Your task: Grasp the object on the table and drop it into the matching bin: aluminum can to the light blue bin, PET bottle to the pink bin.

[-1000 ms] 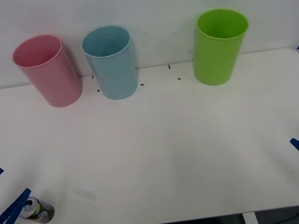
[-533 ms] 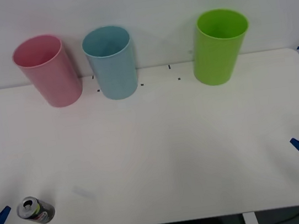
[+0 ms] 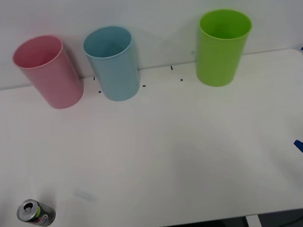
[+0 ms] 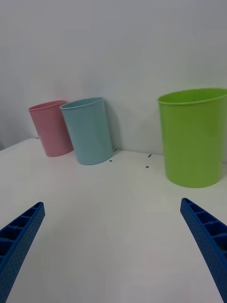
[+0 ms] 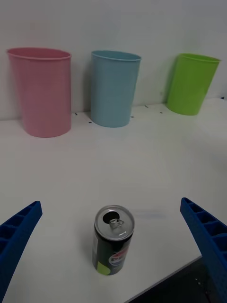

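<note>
— Where do we find the aluminum can [image 5: 113,239]?

— It stands upright near the front left corner of the white desk [image 3: 162,146], silver top with its opening facing up, dark body with coloured print. Nothing touches it.

— And our left pincer [image 5: 113,251]?

— We see it spread wide, one blue ribbed finger to each side of the can and well apart from it, holding nothing. From the front view just a blue tip shows at the desk's front left corner.

— The bins?

— Along the far edge we have the pink bin [image 3: 48,71] at the left, the light blue bin [image 3: 112,63] just beside it, and a lime green bin [image 3: 223,46] farther right.

— Our right pincer [image 4: 113,255]?

— Also wide and empty, at the desk's right edge, facing the bins.
</note>
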Robot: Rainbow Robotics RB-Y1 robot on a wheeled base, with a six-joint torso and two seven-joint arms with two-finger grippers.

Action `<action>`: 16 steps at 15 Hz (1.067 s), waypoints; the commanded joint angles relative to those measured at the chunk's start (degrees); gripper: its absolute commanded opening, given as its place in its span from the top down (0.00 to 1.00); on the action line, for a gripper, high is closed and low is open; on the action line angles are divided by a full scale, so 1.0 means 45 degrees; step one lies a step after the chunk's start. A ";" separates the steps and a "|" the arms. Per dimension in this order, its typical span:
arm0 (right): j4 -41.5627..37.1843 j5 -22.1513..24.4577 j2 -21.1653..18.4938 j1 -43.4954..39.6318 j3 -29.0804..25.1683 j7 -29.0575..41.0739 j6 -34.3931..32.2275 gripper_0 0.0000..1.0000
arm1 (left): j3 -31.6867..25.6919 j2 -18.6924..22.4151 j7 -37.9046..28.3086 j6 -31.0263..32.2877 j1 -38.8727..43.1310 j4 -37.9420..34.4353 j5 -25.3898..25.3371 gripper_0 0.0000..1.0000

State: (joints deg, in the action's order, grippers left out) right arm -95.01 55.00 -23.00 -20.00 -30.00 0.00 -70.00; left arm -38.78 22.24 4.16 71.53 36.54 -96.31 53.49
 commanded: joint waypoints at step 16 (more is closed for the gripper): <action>0.0001 0.0000 -0.0001 0.0000 0.0001 0.0000 0.0000 0.00 | 0.0922 -0.0020 0.1654 -0.1482 0.0434 0.0622 0.1023 0.00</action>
State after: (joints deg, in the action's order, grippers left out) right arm -95.00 55.00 -23.00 -20.00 -30.00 0.00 -70.00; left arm -35.08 22.16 11.40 65.35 38.69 -93.59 57.89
